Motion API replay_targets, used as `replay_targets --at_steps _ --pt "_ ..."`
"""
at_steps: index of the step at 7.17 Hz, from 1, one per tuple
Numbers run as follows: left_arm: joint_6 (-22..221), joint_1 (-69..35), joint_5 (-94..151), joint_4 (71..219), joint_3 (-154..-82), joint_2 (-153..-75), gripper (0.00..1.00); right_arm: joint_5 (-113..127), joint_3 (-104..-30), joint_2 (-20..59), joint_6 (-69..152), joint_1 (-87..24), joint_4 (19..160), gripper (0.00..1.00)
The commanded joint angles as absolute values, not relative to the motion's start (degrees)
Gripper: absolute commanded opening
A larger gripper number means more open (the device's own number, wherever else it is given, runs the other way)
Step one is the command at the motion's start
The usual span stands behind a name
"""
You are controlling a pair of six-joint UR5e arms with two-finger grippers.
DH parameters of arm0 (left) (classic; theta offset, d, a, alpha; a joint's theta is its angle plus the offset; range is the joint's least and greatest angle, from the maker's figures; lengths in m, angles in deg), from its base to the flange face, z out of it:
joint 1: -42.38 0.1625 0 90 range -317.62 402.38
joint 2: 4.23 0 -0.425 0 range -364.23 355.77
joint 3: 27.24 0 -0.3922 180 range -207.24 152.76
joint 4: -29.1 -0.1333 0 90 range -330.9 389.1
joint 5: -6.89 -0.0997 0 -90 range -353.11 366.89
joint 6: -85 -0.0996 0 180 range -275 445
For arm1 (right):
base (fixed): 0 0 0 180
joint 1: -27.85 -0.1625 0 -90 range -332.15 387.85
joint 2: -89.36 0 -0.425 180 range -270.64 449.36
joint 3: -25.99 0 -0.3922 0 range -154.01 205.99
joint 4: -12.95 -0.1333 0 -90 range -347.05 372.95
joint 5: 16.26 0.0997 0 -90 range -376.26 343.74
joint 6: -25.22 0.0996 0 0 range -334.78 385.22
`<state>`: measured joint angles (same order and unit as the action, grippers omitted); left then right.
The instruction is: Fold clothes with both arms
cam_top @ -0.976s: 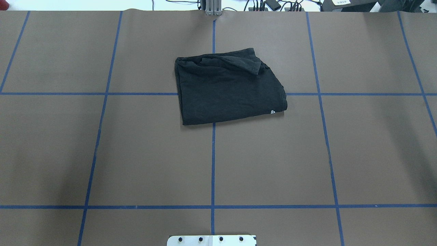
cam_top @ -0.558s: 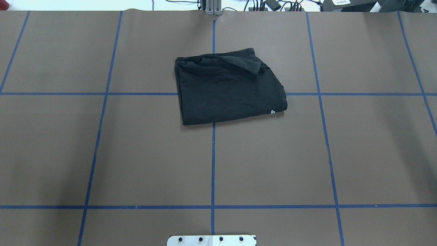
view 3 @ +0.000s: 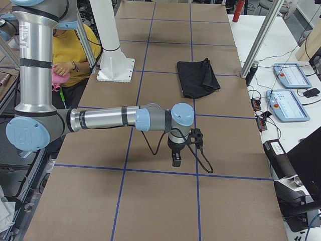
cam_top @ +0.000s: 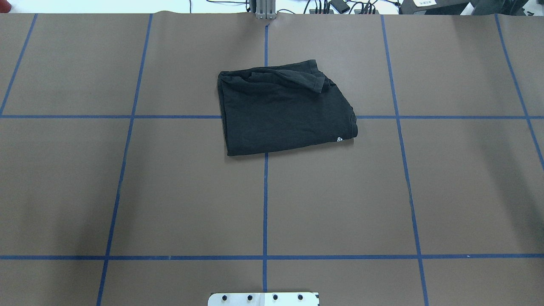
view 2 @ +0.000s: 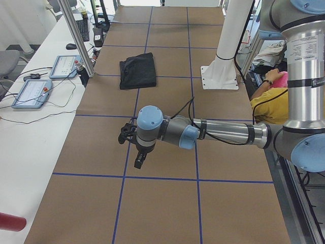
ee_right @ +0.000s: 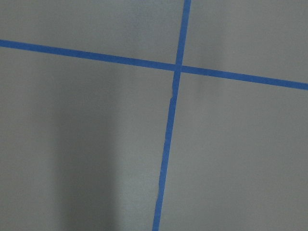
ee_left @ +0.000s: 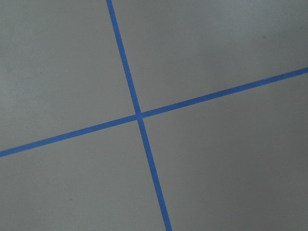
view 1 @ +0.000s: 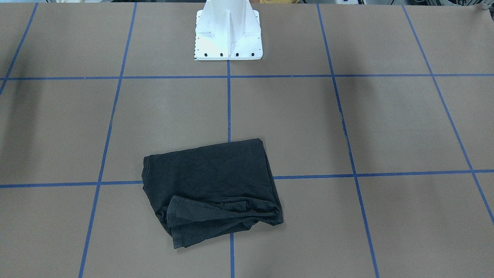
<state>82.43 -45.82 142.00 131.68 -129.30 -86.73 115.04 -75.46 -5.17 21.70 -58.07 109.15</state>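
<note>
Lying in a compact, roughly rectangular packet, the T-shirt [cam_top: 284, 112] rests flat on the desk [cam_top: 127, 191]. It sits in the far middle, over the crossing of 2 blue tape lines [cam_top: 265, 204], with its plain black side up. 1 sleeve [cam_top: 304, 78] curls loosely across the far edge, and a tiny white mark [cam_top: 339, 139] peeks out at the near right corner.

Over the last second nothing in the overhead view has shifted: the packet keeps the same outline and no arm enters. I take that to mean the folding is done or nearly done, with only the untidy sleeve left to tuck.

The left gripper [view 2: 138, 163] hangs over bare desk well apart from the shirt, and so does the right gripper [view 3: 176, 160] at the other end. Each shows only in a side view, so I cannot tell whether either is wide or narrow. Both wrist views show only brown surface and a tape crossing, with no fingertips and no cloth.

The logo is folded out of sight, and the layers underneath cannot be counted. The white stand [view 1: 228, 34] is cut off at the top of the front-facing view.
</note>
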Motion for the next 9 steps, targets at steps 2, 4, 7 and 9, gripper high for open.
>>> replay_targets --at_steps 2,4,7,9 --pt "82.4 -45.9 142.1 131.7 -129.6 -86.5 1.0 115.8 -75.4 -5.2 21.7 -58.0 109.0 1.0" --pt "82.3 -45.9 142.2 131.7 -129.8 -86.2 1.0 116.1 -75.5 -5.2 21.7 -58.1 109.0 1.0" --pt "82.3 -45.9 142.2 131.7 -130.2 -86.1 1.0 116.2 -75.5 -5.2 21.7 -58.1 108.8 1.0" --pt "82.3 -46.0 142.7 131.7 -130.3 -86.1 1.0 116.2 -75.8 -5.2 21.7 -58.1 108.8 1.0"
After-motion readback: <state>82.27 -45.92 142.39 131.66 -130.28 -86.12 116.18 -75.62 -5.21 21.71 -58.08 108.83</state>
